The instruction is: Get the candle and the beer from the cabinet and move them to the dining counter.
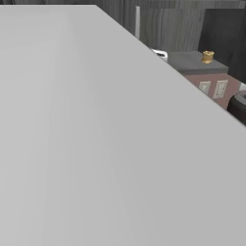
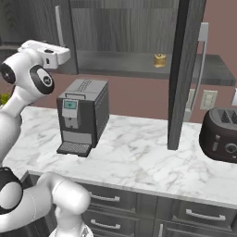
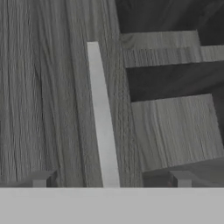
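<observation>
The candle [image 2: 159,60] [image 1: 207,56], small and yellowish, stands on the bottom shelf of the dark wood-grain cabinet [image 2: 125,32]. One cabinet door [image 2: 185,69] hangs open, edge-on to the right base view. My gripper [image 2: 66,55] is raised at the left, well to the left of the candle. In the hand view the gripper [image 3: 111,180] is open and empty, its fingertips [image 3: 41,179] wide apart. It faces the silver bar handle [image 3: 100,118] of a shut door, with bare shelves [image 3: 175,127] to the right. The beer and the dining counter are out of view.
A coffee machine [image 2: 83,115] stands on the marble worktop [image 2: 139,157] below the cabinet, with a dark toaster [image 2: 222,134] at the right. Drawers [image 2: 111,199] run under the worktop. A big pale flat surface [image 1: 96,144] stands close before the left base camera.
</observation>
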